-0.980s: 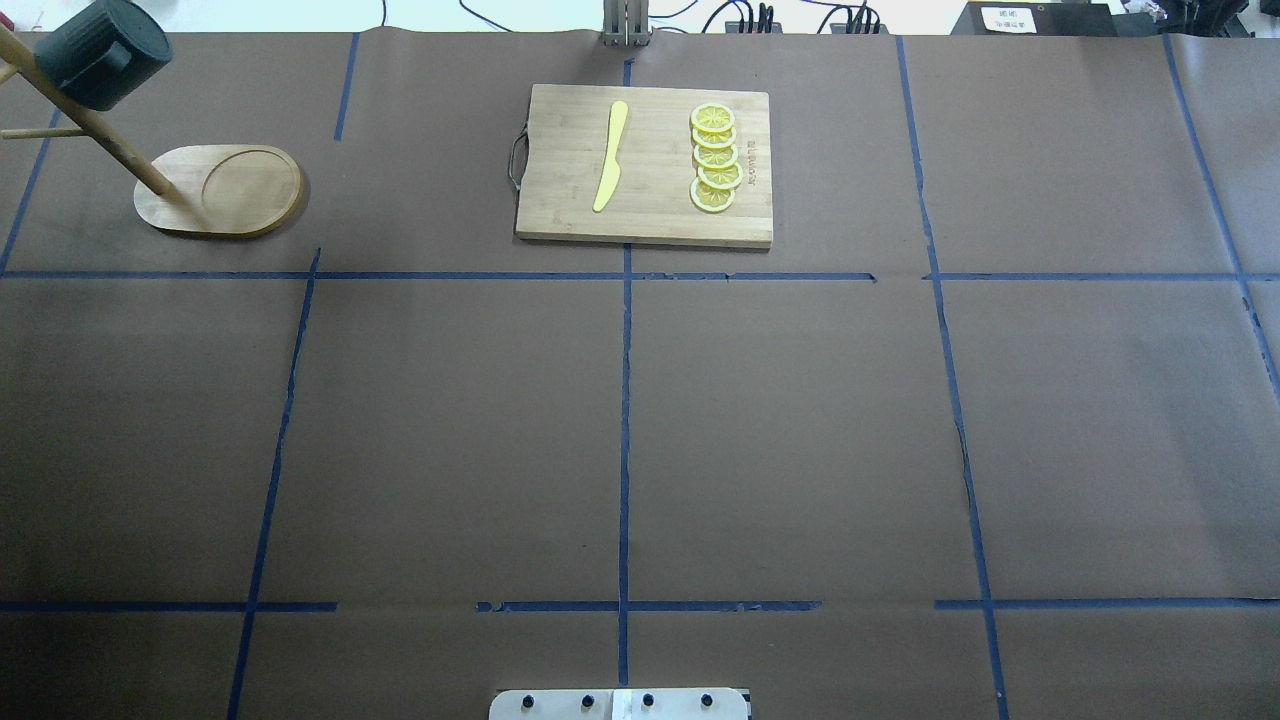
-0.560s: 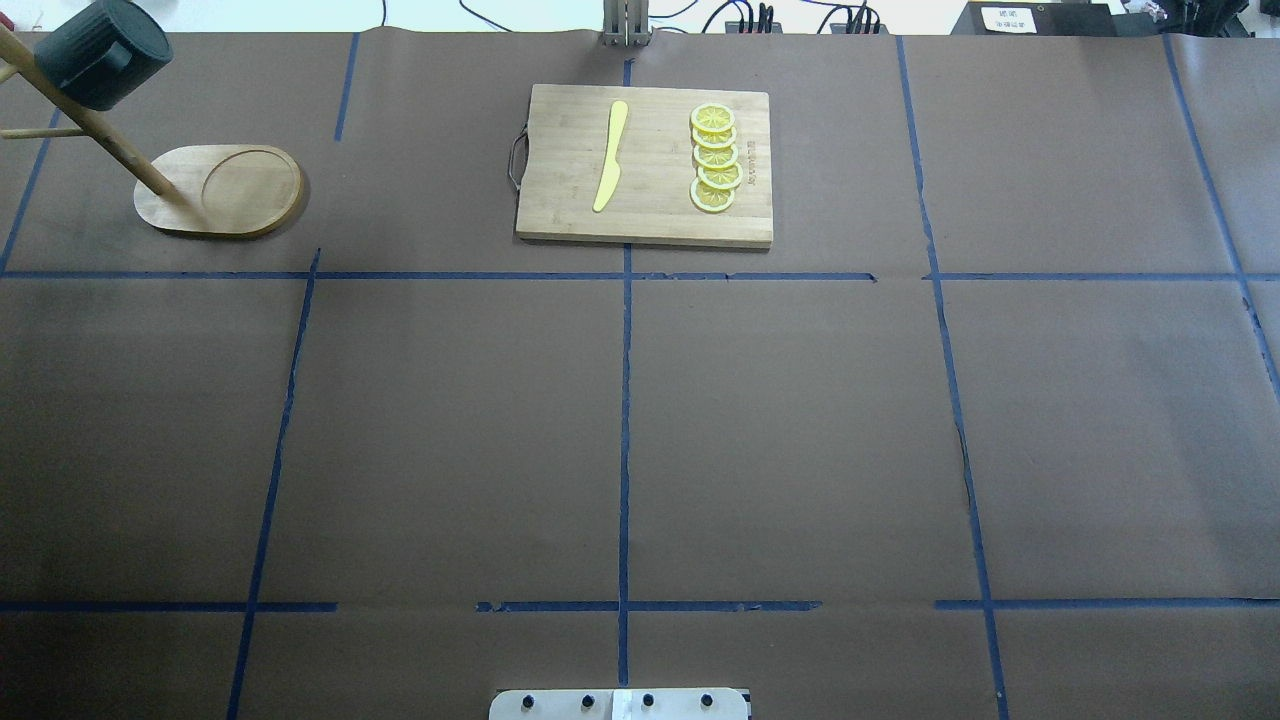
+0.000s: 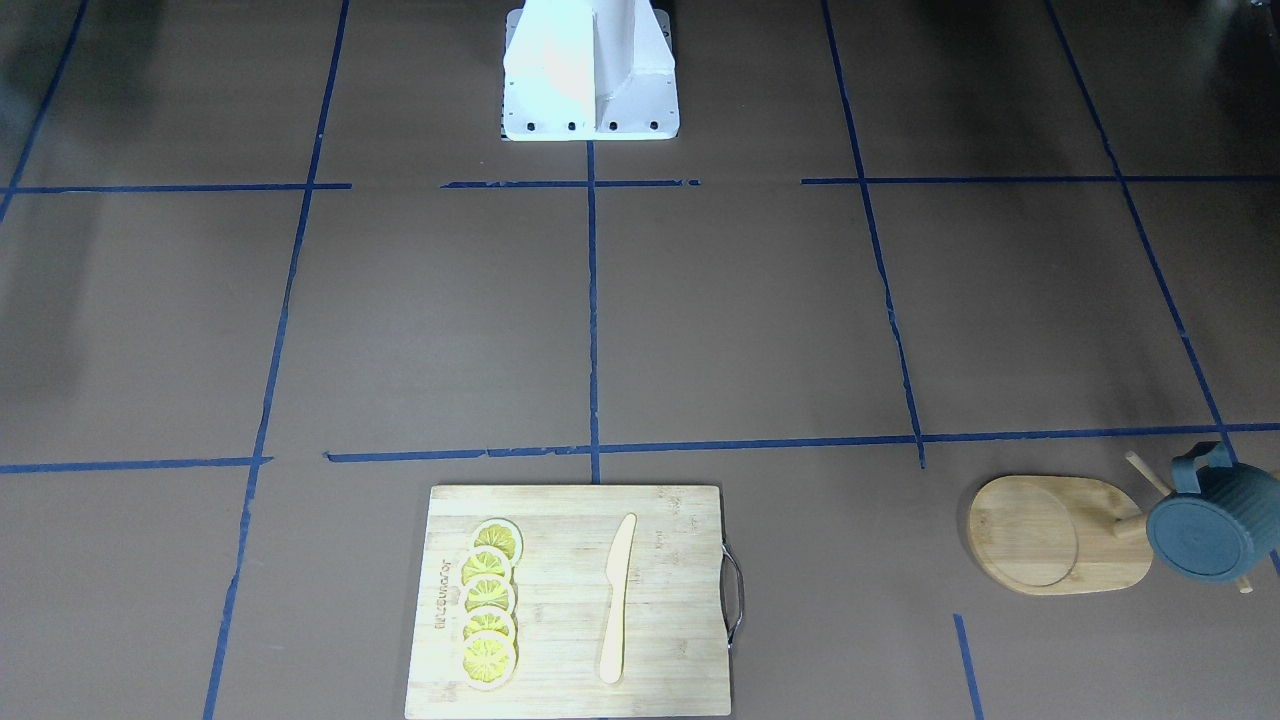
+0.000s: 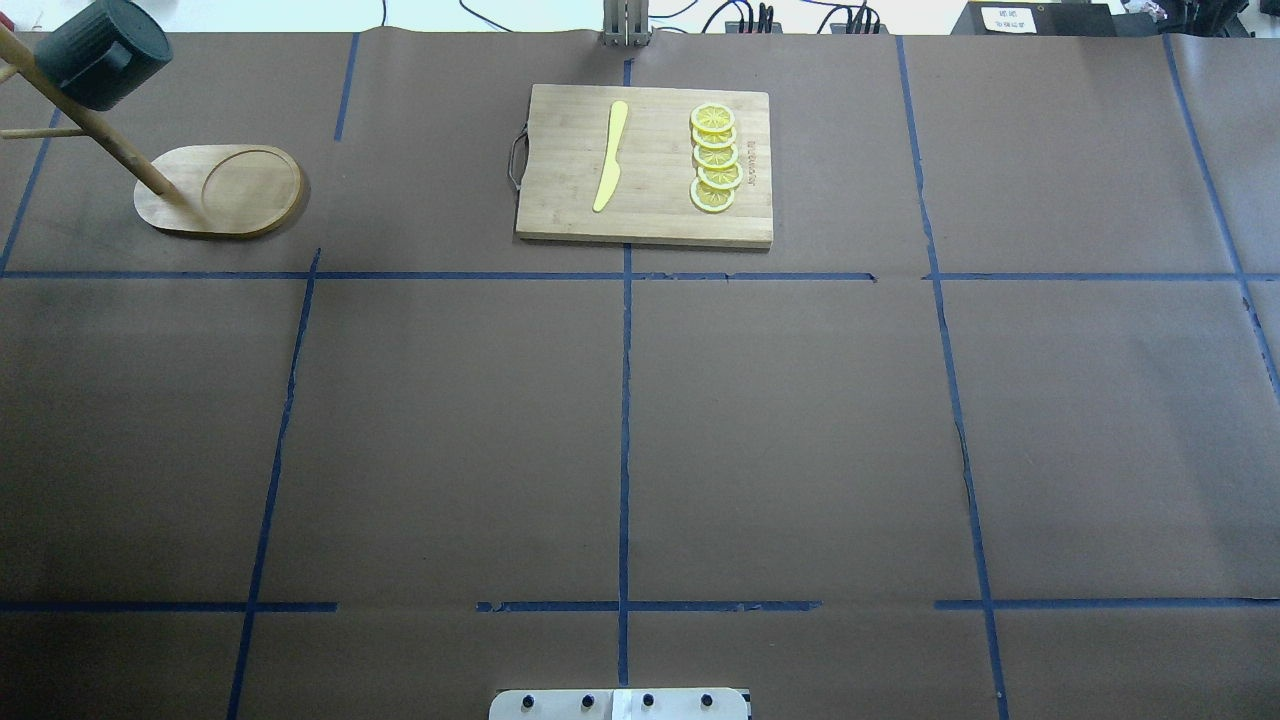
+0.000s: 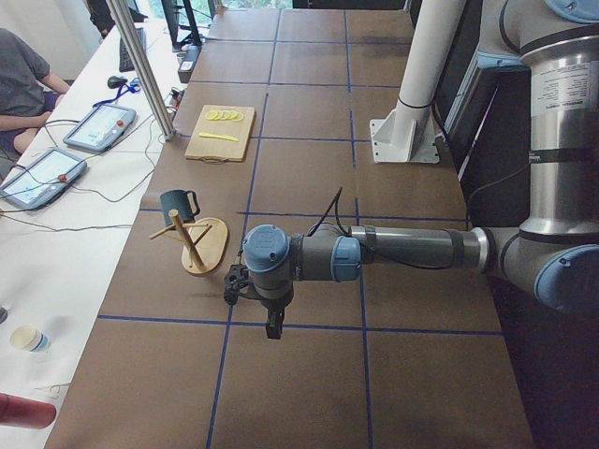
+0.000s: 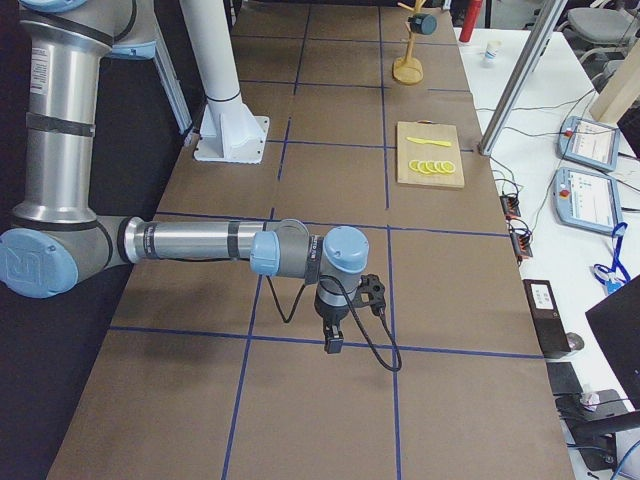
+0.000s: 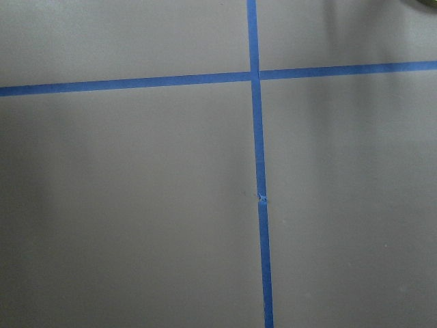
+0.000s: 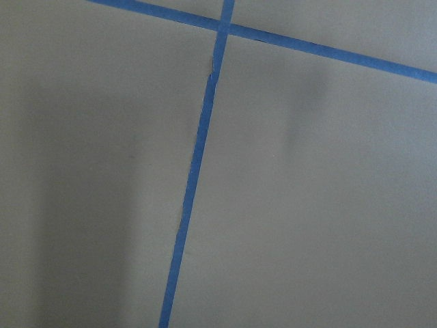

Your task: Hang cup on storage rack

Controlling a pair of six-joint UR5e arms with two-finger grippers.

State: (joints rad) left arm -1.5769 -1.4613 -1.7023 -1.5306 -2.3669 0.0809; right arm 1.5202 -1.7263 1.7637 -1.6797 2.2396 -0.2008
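The dark blue-grey cup hangs by its handle on a peg of the storage rack, a light wooden mug tree at the table's far left. In the front-facing view the cup shows its flat bottom, beside the rack's oval base. Neither gripper touches it. My left gripper hangs over the tape grid, a short way from the rack. My right gripper hovers far from the cup. Both show only in side views, so I cannot tell their state. The wrist views show only paper and tape.
A wooden cutting board with a metal handle lies at the far middle, carrying a yellow knife and several lemon slices. The robot's white base stands at the near edge. A person sits by tablets on a side table.
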